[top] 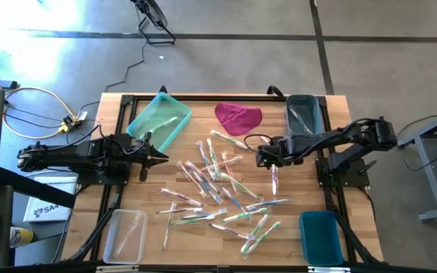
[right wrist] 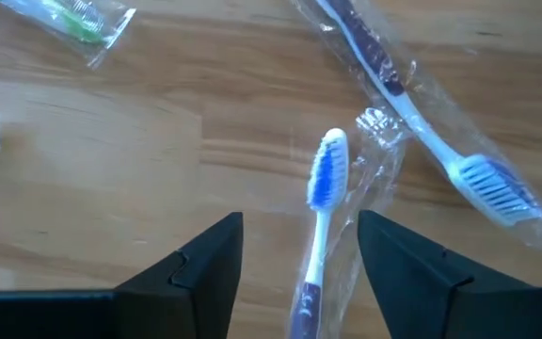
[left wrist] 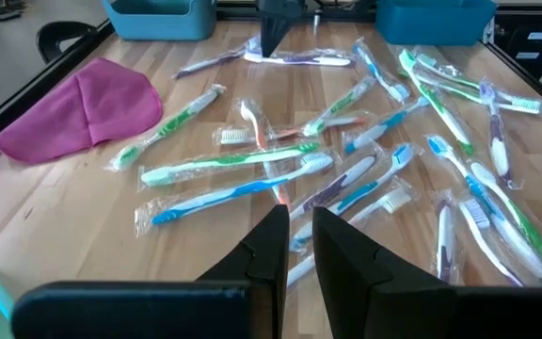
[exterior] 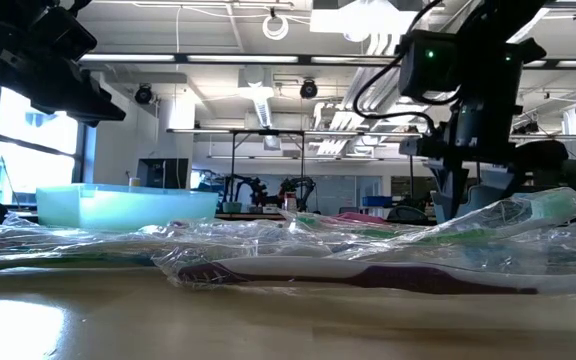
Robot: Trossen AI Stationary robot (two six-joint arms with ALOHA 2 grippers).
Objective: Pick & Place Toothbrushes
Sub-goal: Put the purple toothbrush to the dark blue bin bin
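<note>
Between right fingers [right wrist: 210, 268], wrapped toothbrush [right wrist: 323, 202], handle cut off

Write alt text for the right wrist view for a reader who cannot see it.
The right gripper hangs over the wooden table, jaws open on either side of a wrapped blue-bristled toothbrush lying on the wood. A purple-handled toothbrush in a clear wrapper lies beside it, and a green one shows at the edge.

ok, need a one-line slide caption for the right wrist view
Right gripper with jaws open over a wrapped blue-bristled toothbrush on the wooden table, a purple-handled toothbrush alongside.
</note>
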